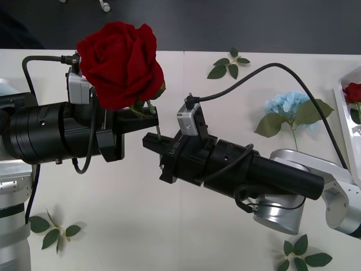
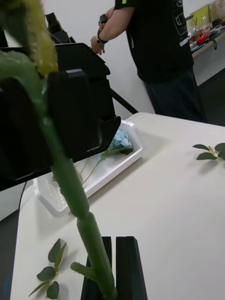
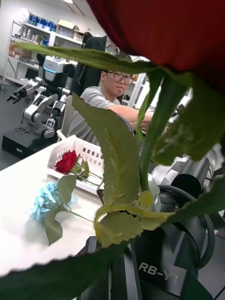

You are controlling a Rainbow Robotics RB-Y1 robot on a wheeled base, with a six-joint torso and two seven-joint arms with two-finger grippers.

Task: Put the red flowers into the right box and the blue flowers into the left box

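A red flower [image 1: 118,59] stands upright in mid-air over the table, its bloom above my left wrist. My left gripper [image 1: 145,116] is shut on its stem just under the leaves. My right gripper [image 1: 151,141] comes in from the right, shut on the stem's lower end [image 2: 96,253] between its black fingertips [image 2: 114,239]. Another red flower [image 1: 352,91] lies in the right box [image 1: 342,113] at the table's right edge. One blue flower [image 1: 287,104] lies on the table beside that box. Another blue flower [image 2: 121,140] lies in the left box [image 2: 112,176].
Bloomless green leaf sprigs lie on the table at the back [image 1: 228,65], the front left [image 1: 53,231] and the front right [image 1: 302,257]. The two arms meet over the middle of the white table.
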